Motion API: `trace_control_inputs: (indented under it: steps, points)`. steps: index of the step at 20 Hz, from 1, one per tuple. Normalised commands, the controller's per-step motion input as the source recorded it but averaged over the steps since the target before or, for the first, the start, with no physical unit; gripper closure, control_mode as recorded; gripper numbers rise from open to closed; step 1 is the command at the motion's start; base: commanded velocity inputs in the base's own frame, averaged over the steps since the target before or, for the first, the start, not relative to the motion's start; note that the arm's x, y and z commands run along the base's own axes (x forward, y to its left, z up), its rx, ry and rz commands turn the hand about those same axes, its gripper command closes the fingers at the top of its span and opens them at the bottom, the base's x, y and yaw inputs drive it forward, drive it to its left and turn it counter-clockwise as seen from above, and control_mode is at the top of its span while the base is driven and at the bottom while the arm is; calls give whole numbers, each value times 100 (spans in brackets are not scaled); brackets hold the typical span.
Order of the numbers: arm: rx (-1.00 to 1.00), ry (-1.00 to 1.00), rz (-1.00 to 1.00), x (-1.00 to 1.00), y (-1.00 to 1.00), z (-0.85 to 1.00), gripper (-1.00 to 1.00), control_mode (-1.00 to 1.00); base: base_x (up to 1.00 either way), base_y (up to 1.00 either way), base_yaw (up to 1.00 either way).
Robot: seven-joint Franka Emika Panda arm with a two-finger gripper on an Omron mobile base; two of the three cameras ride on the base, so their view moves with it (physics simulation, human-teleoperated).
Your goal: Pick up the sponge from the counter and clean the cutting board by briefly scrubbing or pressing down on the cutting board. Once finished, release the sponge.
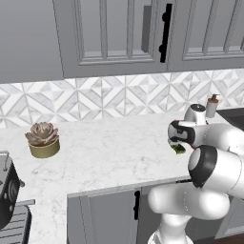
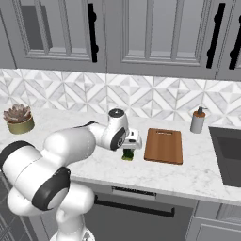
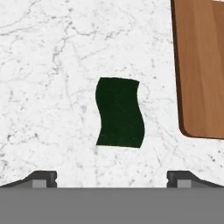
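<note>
Kitchen backdrop: grey cabinet doors with black handles above a grey-and-white geometric tile splash, noted for your orientation only

Item 1, table [image 2: 197, 175]: broad white marble top with faint grey veins, over grey cabinet fronts; it carries everything listed below

Item 2, cutting board [image 2: 164, 145]: flat reddish-brown wooden slab lying on the table, its long axis running away from the front edge toward the tiles. In the hand view it sits at the upper right, near the sponge but apart from it, with bare marble between

Item 3, potted plant [image 1: 43, 139]: succulent in a low pot, far off at the arm's left, well apart from the work

Item 4, soap bottle [image 2: 198, 120]: small pump bottle by the tiles, beyond the board's far right corner

Item 5, end effector [image 3: 112, 178]: hangs over the table, pointed down at the sponge. Its two dark fingertips [image 3: 41, 178] stand wide apart, nothing between them

Item 6, sponge [image 3: 120, 112]: small dark green block, flat on the marble, just to the board's left. In the hand view it lies straight ahead of the end effector, centred in the gap between the tips. Its long axis runs along the view's up-down line, crosswise to the line joining the tips, so your jaws would close across its short width. You should judge the coming move a plain straight descent, no turn needed
</note>
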Motion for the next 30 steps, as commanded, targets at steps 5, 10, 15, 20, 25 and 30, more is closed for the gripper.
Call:
trace_control_inputs:
  steps: [5,10,15,20,25,30]
  points:
    - [0,0,0,2,0,-17,-100,-100,0,0,0]
    - [0,0,0,6,-3,-17,-100,-100,0,0,0]
    - [0,0,0,10,-12,-25,-100,-100,0,0,0]
    - [0,0,0,11,-15,-21,-100,-100,0,0,0]
    - [0,0,0,16,-10,-22,-100,-100,0,0,0]
    - [0,0,0,25,0,-25,-100,-100,0,0,0]
